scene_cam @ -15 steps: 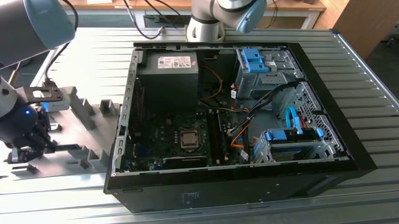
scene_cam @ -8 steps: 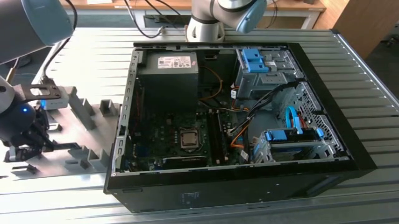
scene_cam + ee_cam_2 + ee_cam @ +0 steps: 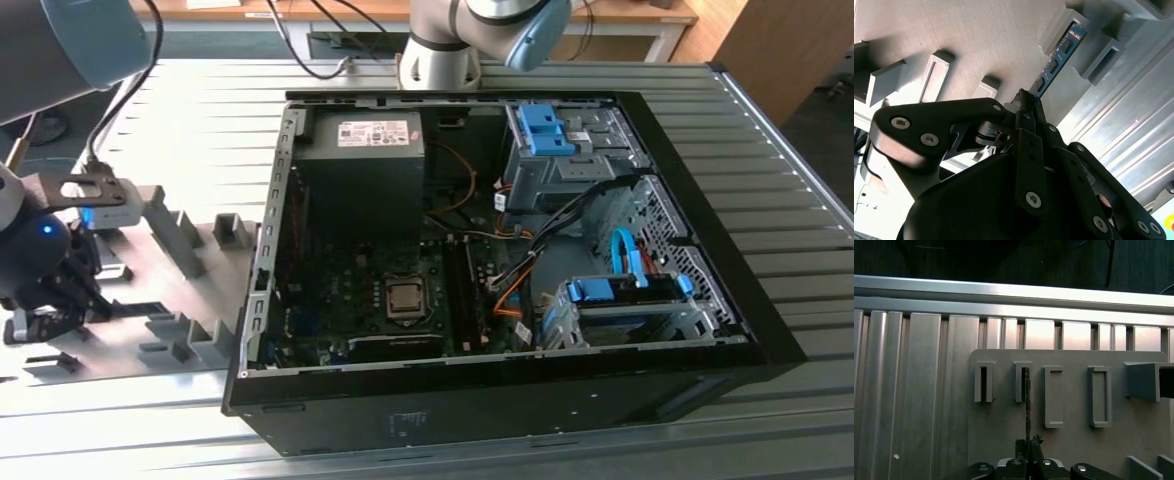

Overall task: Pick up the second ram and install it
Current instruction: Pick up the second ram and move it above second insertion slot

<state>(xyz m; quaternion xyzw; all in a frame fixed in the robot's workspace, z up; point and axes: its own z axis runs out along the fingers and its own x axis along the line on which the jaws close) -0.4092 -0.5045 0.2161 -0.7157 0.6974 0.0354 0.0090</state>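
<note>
The second ram is a thin blue-green stick with dark chips, standing on its edge over the gray fixture plate. Its far end is above a slotted gray block. In the first wrist view the second ram shows as a narrow dark line running to my fingers. My gripper is shut on the stick's near end, one finger on each face. In the exterior view my gripper hangs low over the fixture plate, to the left of the open computer case.
The motherboard lies inside the case with its processor socket and long memory slots beside it. Cables and blue drive cages fill the case's right side. Several gray blocks stand on the fixture plate. The table is ribbed metal.
</note>
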